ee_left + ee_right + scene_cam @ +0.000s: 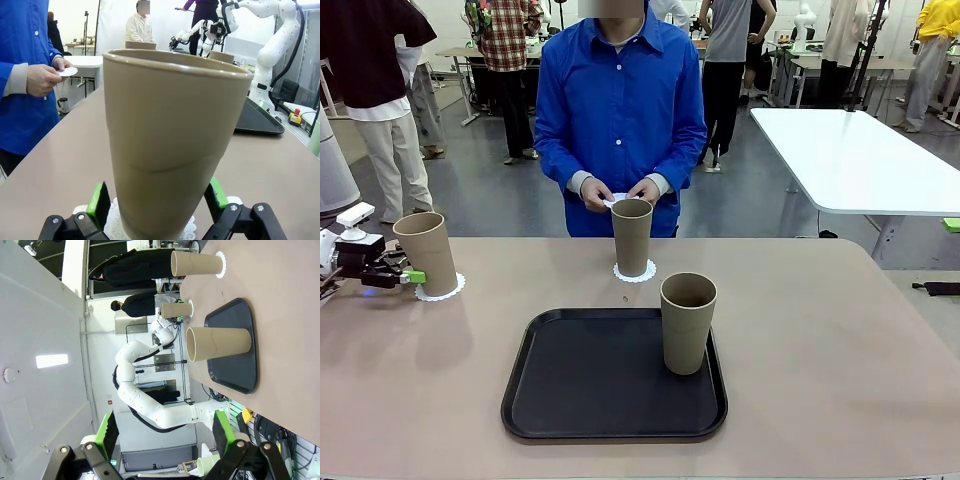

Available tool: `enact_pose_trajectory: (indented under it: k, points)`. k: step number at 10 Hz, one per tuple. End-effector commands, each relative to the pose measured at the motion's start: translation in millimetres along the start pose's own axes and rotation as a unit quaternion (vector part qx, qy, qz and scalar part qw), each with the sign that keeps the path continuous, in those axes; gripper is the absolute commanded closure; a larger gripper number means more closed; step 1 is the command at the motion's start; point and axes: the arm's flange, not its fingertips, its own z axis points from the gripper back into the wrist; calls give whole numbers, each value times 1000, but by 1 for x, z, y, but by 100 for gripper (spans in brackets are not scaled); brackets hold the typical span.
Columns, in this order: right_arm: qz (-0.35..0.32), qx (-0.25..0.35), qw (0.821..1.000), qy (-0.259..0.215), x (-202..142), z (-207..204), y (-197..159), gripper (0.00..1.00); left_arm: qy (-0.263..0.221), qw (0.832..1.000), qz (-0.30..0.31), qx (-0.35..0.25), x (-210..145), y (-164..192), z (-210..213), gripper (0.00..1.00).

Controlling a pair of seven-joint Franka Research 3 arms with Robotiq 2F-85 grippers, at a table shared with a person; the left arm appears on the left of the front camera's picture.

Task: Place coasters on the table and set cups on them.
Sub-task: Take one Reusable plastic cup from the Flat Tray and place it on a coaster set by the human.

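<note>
Left gripper point(157, 199) stood jaws apart, a cup point(170, 135) between its pads point(98, 200) on a coaster point(114, 220) beneath — placement looked finished. Right gripper point(165, 432) hung likewise spread. The next move called for backing off without nudging, then fetching the tray cup point(688, 322) — the person point(620, 100) held a spare coaster point(617, 200).

Sideways roll, table point(285, 290) runs down the picture's right side. The right gripper point(164, 437) sits at the bottom edge, jaws wide apart, nothing between the green pads point(107, 432). A black tray point(235, 315) lies on the table, with the first cup point(217, 344) standing on it, mouth open, near one tray edge. The second cup point(195, 264) is at the top, on a lacy white coaster point(221, 262). The third cup point(175, 310) is farther off, on its own small coaster point(190, 310). The white left arm point(160, 415) stretches up to that third cup, contact too small to tell. People in dark clothes point(125, 272) stand beyond the cups.
</note>
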Motion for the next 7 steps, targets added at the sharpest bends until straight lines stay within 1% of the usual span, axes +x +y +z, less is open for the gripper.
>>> enact_pose_trajectory:
  k: [1, 7]
  points:
    - [3, 3, 1000, -1, 0, 0, 2, 0, 4, 1000, 8, -16, 3, 3, 6, 0]
    - [3, 3, 1000, -1, 0, 0, 2, 0, 13, 1000, 23, -9, 2, 6, 25, 0]
